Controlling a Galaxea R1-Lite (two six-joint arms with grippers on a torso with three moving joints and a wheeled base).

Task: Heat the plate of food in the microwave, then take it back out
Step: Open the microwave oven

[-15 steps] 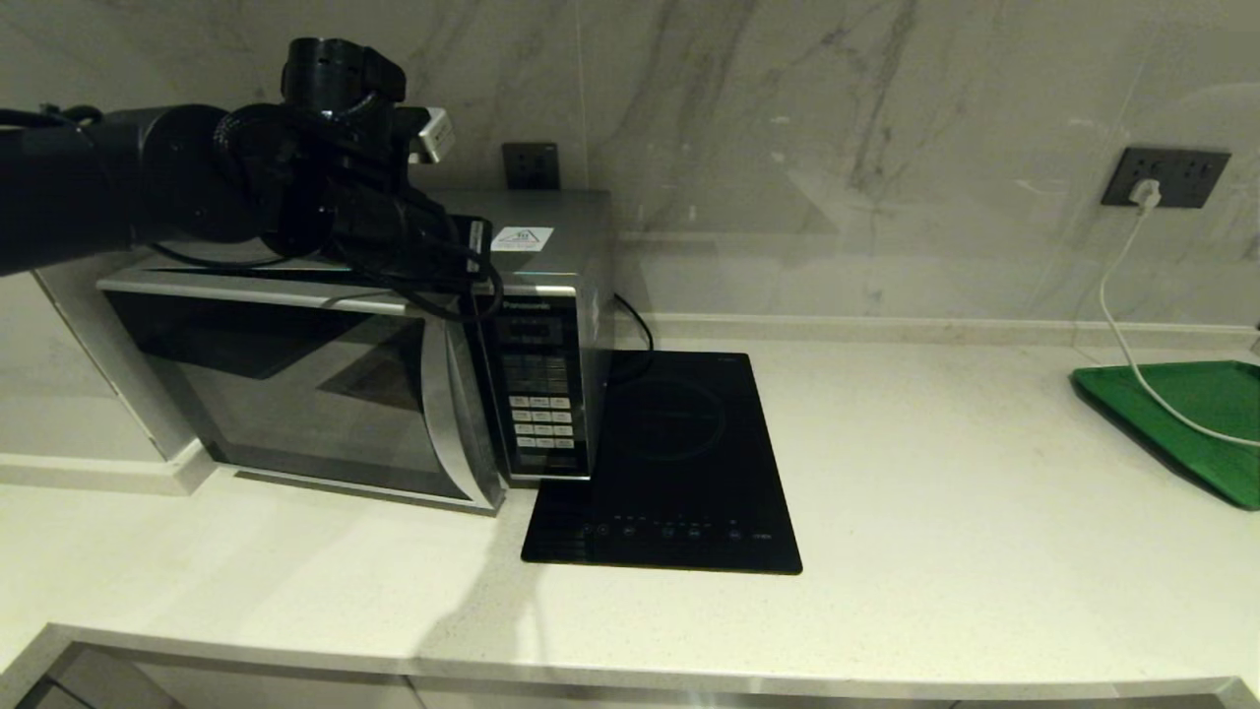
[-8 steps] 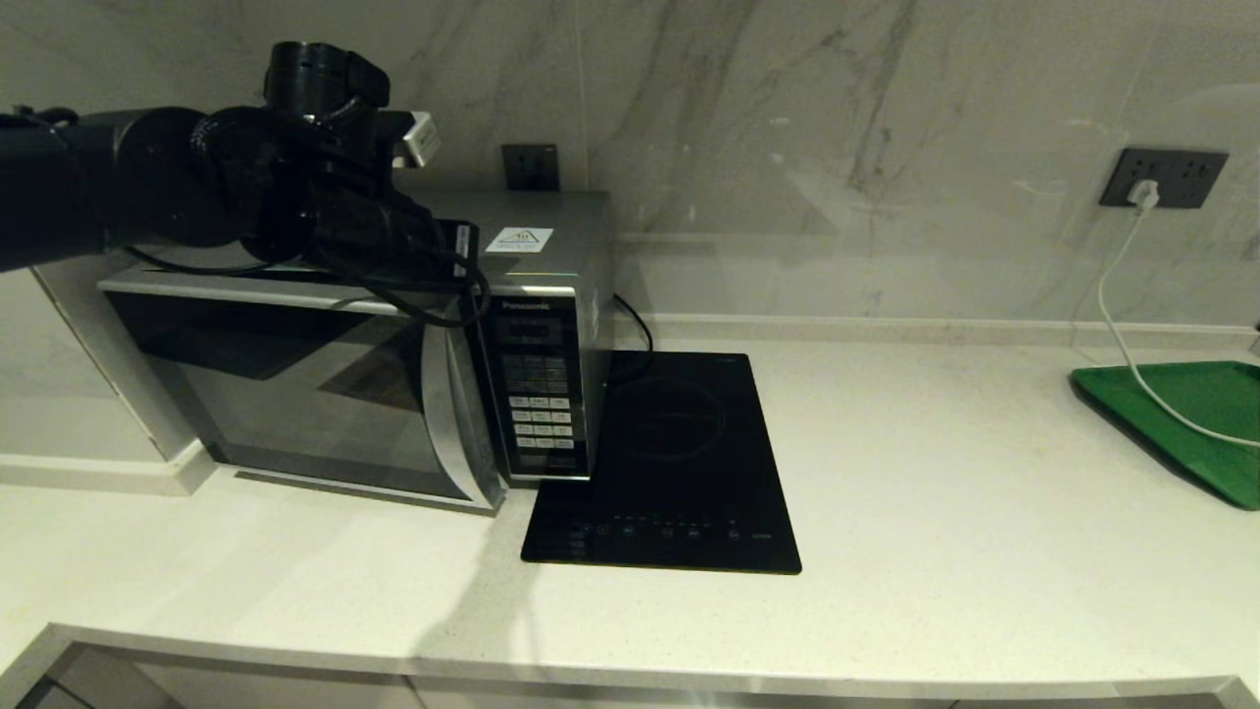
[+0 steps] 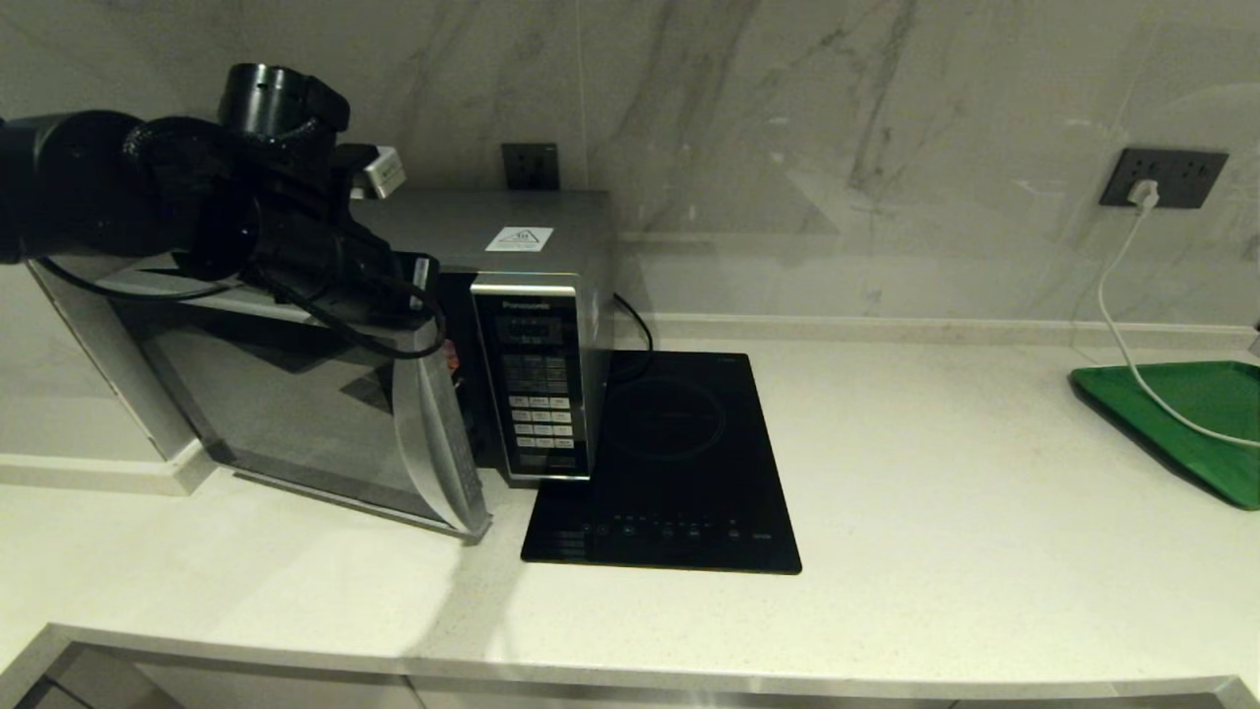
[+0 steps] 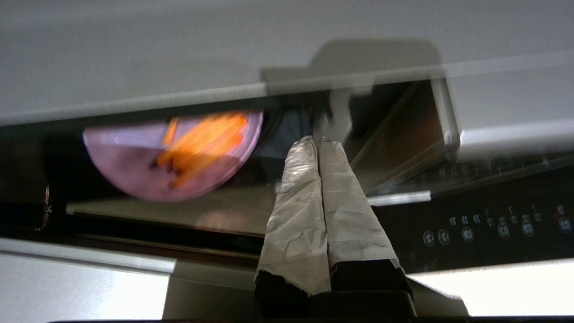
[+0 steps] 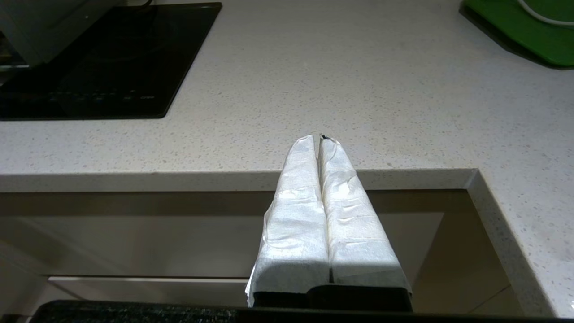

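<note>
Head view: I see one microwave (image 3: 536, 335), its door (image 3: 325, 394) ajar, my left gripper (image 3: 433, 295) at the door's top edge; one hob (image 3: 679, 463), one green tray (image 3: 1196, 418). Left wrist: fingers (image 4: 296, 197) pressed together, empty; one plate (image 4: 175, 157) inside the microwave. Right wrist: right gripper (image 5: 320, 139) closed, empty, above the counter (image 5: 358, 98) edge.

The microwave (image 3: 532, 246) is showing a brushed, silvery metal casing, and its door (image 3: 295, 394) is gleaming with dark glossy glass edged in polished metal. Inside, the plate of food (image 4: 179, 157) is looking like smooth lilac plastic. The hob (image 3: 669, 463) to the right is lying as a flat, glossy black glass sheet. The counter (image 3: 935, 512) is appearing as pale speckled stone with a soft sheen, the wall (image 3: 837, 148) as polished veined marble. The tray (image 3: 1191, 414) at far right is looking like smooth green plastic.
</note>
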